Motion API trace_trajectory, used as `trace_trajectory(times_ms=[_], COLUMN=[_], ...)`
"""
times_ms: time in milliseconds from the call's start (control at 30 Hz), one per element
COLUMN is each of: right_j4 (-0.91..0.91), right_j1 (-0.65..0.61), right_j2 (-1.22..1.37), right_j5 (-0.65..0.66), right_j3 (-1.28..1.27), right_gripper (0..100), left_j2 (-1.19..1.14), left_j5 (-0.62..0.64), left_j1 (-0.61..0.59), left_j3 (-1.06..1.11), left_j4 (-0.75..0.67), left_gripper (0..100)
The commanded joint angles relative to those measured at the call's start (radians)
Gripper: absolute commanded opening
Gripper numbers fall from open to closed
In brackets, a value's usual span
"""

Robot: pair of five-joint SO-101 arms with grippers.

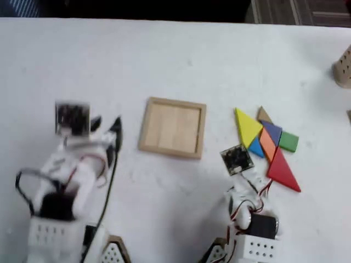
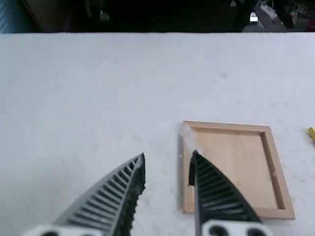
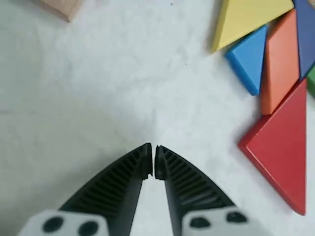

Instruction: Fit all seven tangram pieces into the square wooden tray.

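The square wooden tray (image 1: 143, 129) lies empty mid-table, and its rim (image 2: 226, 126) also appears in the left wrist view. My left gripper (image 2: 167, 164) is open just off the tray's near left corner, with one fingertip (image 2: 195, 160) over the rim and nothing held. To the right of the tray the tangram pieces lie packed together: yellow triangle (image 1: 247, 127), brown piece (image 1: 264, 114), dark blue piece (image 1: 272, 131), green square (image 1: 289, 142), orange piece (image 1: 267, 145), light blue triangle (image 1: 255, 147), red triangle (image 1: 283, 170). My right gripper (image 3: 152, 161) is shut and empty, low over bare table beside the red triangle (image 3: 280, 147) and light blue triangle (image 3: 248, 56).
A perforated wooden block (image 1: 343, 68) stands at the table's right edge. The white table's far edge runs along the top of the high view. Both arm bases and a black cable (image 1: 107, 192) occupy the front edge.
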State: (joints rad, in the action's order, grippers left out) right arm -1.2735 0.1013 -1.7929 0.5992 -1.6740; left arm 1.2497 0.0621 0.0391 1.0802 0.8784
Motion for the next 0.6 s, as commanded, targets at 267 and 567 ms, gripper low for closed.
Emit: trace_trajectory(times_ms=[267,567], right_j4=[-0.005,-0.004], right_j1=[0.030,0.054], right_j2=[-0.010,-0.010], right_j5=[0.023,0.023], right_j3=[0.011,0.011], right_gripper=[1.8,1.8], left_j2=[-0.857,-1.259], left_j5=[0.064,0.057], left_j1=[0.139,0.147], left_j3=[-0.373,-0.448], left_j4=[-0.138,-0.354], left_gripper=[16,16])
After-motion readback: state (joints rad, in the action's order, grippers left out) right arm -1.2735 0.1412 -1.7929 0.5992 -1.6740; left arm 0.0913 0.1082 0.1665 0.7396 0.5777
